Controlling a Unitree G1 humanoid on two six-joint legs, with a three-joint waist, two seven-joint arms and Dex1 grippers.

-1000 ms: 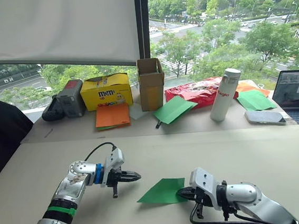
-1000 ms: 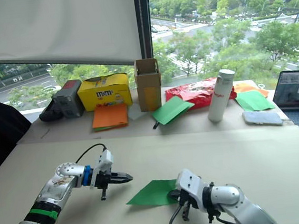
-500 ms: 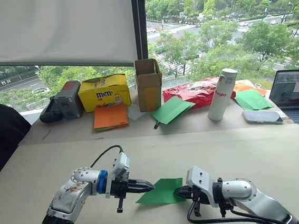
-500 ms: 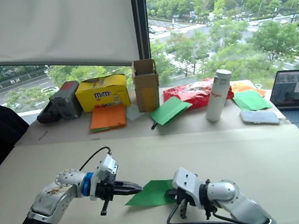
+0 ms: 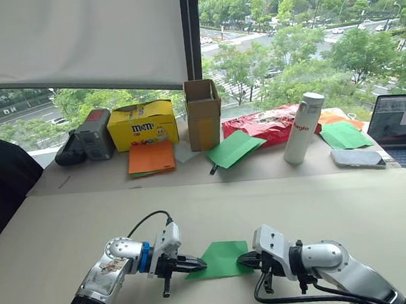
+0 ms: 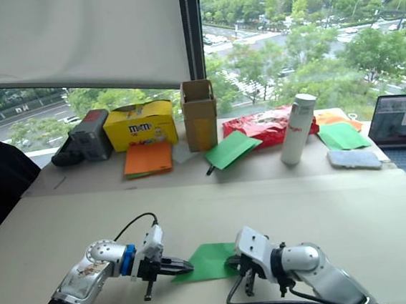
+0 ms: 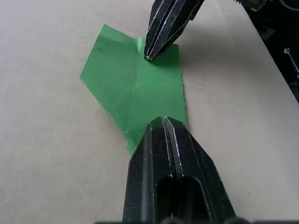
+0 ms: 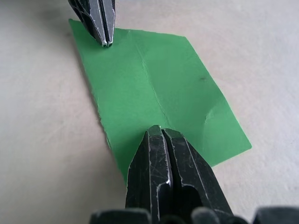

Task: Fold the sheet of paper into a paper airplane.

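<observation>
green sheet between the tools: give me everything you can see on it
The sheet is thin bright green paper lying flat on the beige table, near its front edge. One straight crease runs across its middle, and there is a small dent near one edge. Its outline is uneven, with one corner cut off at a slant. The left tool, shut, has its tips on one edge; the right tool, shut, meets the opposite edge. Nothing else touches it.

Head stereo pair: high, looking forward and down across the table (image 5: 352, 202) toward the window, far edge clutter included. Both eyes frame nearly the same scene. Each wrist cam sits low and close, looking along its own fingers from opposite ends of the sheet of paper (image 7: 135, 88); both share the paper, and each catches the opposing gripper's tips.
</observation>
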